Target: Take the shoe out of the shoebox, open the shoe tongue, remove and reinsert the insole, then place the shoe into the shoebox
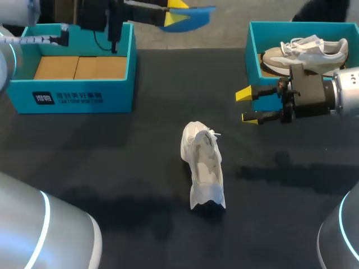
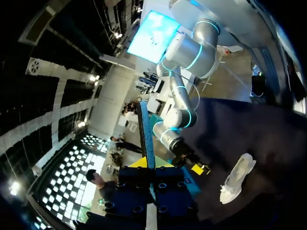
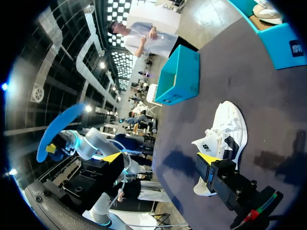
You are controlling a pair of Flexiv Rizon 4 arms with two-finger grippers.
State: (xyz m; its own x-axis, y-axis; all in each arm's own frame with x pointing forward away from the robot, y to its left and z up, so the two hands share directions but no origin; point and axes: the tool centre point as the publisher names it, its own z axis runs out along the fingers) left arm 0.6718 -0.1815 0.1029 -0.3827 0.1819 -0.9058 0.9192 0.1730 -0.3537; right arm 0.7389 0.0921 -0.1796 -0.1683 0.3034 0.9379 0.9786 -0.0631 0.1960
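White shoe (image 1: 203, 168): lies alone at the centre of the frame on the black table (image 1: 112, 157), out of both boxes. It stands upright on its sole, and its mouth faces up.
Shoe, advice: it likely needs to be held firm and upright, tongue pulled back, before anything goes in.
Right gripper (image 1: 247, 106): to the right of centre, just beyond the shoe, fingers spread wide with nothing between them. It looks best placed to pin the heel or hold the tongue.
Left shoebox (image 1: 73, 92): upper left, teal, only cardboard showing inside. It is probably the shoe's final home.
Right shoebox (image 1: 251, 45): upper right, holding a second shoe (image 1: 305, 53); leave it alone.
Blue insole (image 1: 193, 14): top centre, raised well above the table and far from the shoe.
Left gripper (image 1: 175, 12): clamped on one end of the insole, a yellow tip on each face.
Insole, advice: reinsertion appears to be next. Lead with the free end into the toe, slide low and flat, and let go only once it is seated.
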